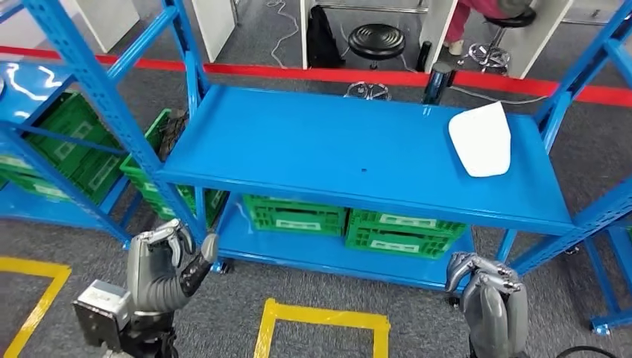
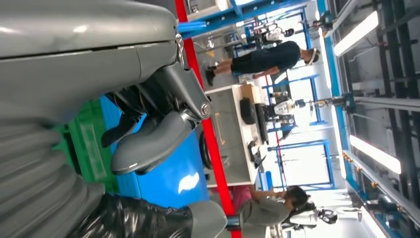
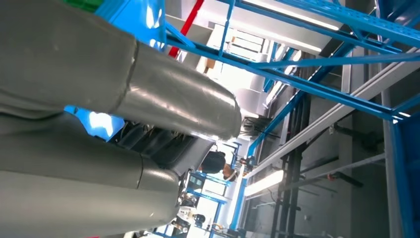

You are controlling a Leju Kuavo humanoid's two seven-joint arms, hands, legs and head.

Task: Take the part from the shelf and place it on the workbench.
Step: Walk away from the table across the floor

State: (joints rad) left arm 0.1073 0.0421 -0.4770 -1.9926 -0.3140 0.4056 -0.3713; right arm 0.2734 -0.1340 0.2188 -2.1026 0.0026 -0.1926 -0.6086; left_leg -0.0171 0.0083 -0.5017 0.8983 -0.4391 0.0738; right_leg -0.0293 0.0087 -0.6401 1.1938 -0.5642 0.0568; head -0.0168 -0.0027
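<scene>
The white part (image 1: 481, 139) lies flat on the top deck of the blue shelf (image 1: 328, 149), near the deck's far right corner. Its long axis runs from the far edge toward the near edge, leaning slightly to the right as it comes nearer; the broader end points away from the robot and the narrower, rounded end points toward it. Both hands are held in front of the shelf, above the level of its top deck. The part sits well beyond and below the right hand (image 1: 488, 287), almost straight ahead of its fingers, and well apart from them. From the left hand (image 1: 168, 257) the part lies far off to the right and farther forward. The left hand holds nothing: its thumb (image 2: 148, 146) stands away from the darker fingers, which curl loosely. The right hand also holds nothing, its fingers bent inward at the tips. Green crates (image 1: 350, 220) sit on the lower deck, between the two hands and beyond them.
</scene>
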